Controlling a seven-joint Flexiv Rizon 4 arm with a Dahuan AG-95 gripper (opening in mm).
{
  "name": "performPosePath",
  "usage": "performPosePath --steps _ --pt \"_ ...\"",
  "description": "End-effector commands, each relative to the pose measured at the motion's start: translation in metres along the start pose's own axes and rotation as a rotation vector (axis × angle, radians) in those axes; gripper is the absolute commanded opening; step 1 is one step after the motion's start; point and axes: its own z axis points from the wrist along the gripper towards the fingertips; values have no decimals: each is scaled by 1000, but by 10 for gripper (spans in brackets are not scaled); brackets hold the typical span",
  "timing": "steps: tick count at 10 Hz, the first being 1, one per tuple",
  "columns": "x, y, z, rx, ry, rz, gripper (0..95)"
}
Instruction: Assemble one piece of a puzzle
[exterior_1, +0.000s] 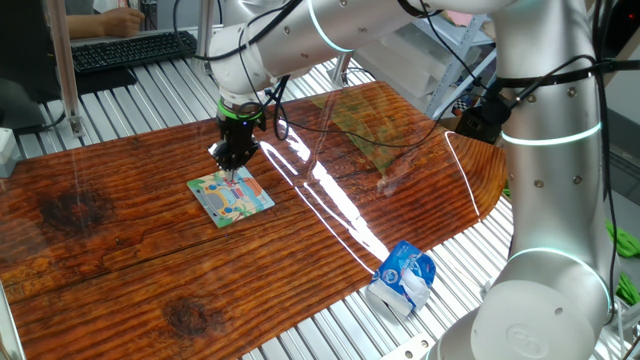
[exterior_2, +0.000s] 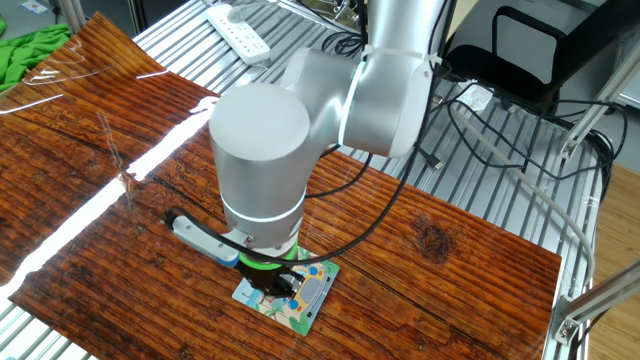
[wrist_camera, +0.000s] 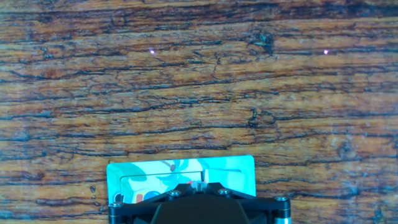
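We see gripper (exterior_1: 236, 168) closed, pointing straight down onto the puzzle (exterior_1: 231, 196), puzzle flat on wooden table (exterior_1: 120, 240), piece not discernible

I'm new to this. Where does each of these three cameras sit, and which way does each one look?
One fixed view: off to one side of the table, looking down across the wooden board at the puzzle; arm and shut claw show.
The other fixed view: on another side, high up, behind the arm's bulky joint, which hides most of the claw.
Hand view: on the hand, looking straight down; only the claw's black base shows.
All three share the puzzle.
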Motion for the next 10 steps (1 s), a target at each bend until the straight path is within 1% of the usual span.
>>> performPosePath --steps 1,4,7,8,10 --pt "2 0 -2 -1 -4 -18 0" --pt "2 0 -2 0 -5 -27 0" --pt "2 0 -2 2 -9 -68 0" --pt "2 0 -2 5 -9 -70 0" --pt "3 -3 -3 5 -9 -77 0"
